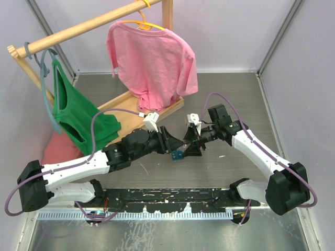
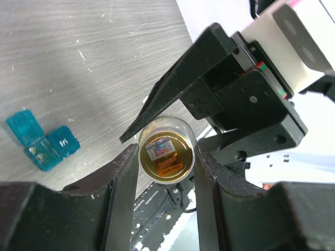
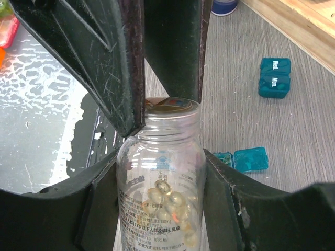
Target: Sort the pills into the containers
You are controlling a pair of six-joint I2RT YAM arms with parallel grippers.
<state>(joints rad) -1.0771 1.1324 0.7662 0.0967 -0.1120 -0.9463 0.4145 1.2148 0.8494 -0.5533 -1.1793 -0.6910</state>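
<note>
A clear pill bottle (image 3: 161, 188) with yellow softgel pills in it sits between my right gripper's (image 3: 161, 162) fingers, which are shut on its body. My left gripper (image 2: 166, 157) is closed on the bottle's gold top end (image 2: 166, 151), one finger on each side. Both grippers meet above mid-table, left (image 1: 168, 142) and right (image 1: 192, 144). An open teal container (image 2: 44, 144) lies on the table just below them; it also shows in the top view (image 1: 178, 155) and in the right wrist view (image 3: 243, 159). A second, closed teal container (image 3: 275, 77) lies farther off.
A wooden clothes rack (image 1: 157, 112) stands behind the grippers, holding a pink shirt (image 1: 152, 57) and a green top (image 1: 76, 112). A reddish cloth (image 1: 57, 149) lies at the left. A dark blue round cap (image 3: 225, 6) sits near the rack's base.
</note>
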